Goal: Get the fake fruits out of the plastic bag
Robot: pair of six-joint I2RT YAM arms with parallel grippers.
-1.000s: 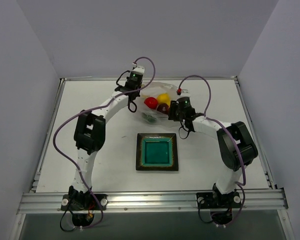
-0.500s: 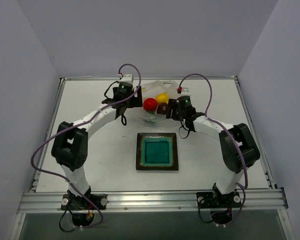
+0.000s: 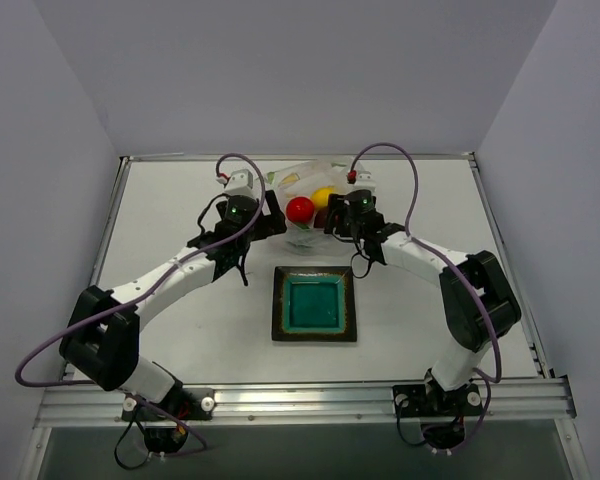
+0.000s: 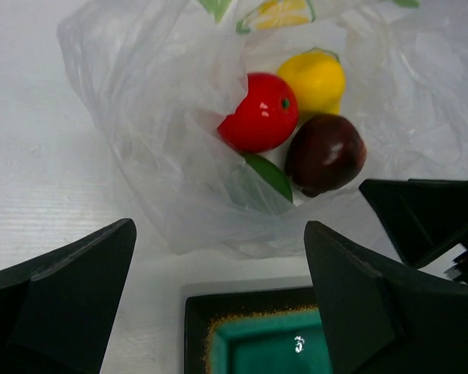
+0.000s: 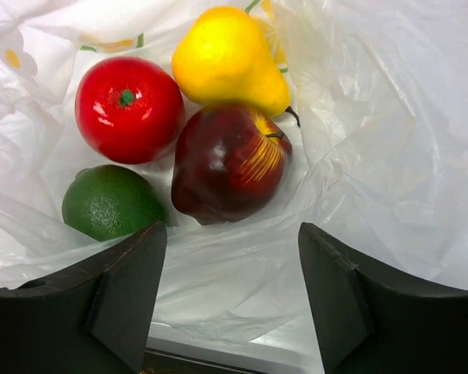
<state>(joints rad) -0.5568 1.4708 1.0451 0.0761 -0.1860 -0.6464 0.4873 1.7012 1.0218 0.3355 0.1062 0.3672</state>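
Observation:
The plastic bag (image 3: pixel 305 190) lies at the back middle of the table with its mouth facing the arms. Inside it lie the fake fruits: a yellow pear (image 5: pixel 226 58), a bright red round one (image 5: pixel 129 109), a dark red apple (image 5: pixel 230 160) and a green lime (image 5: pixel 109 201). My right gripper (image 5: pixel 232 234) is open at the bag's near edge, with loose plastic (image 5: pixel 374 156) lying flat below its fingers and the apple just beyond them. My left gripper (image 4: pixel 218 234) is open and empty, left of the bag (image 4: pixel 156 156) and short of the red fruit (image 4: pixel 259 113).
A square teal plate (image 3: pixel 314 303) with a dark rim sits on the near side of the bag; its corner (image 4: pixel 218 312) shows below my left fingers. The right gripper's black finger (image 4: pixel 429 210) reaches into the left wrist view. Raised rails border the table.
My left gripper has opened, let go of the bag and drawn back to the left and nearer. The right gripper's jaws have spread wider. The bag has settled slightly.

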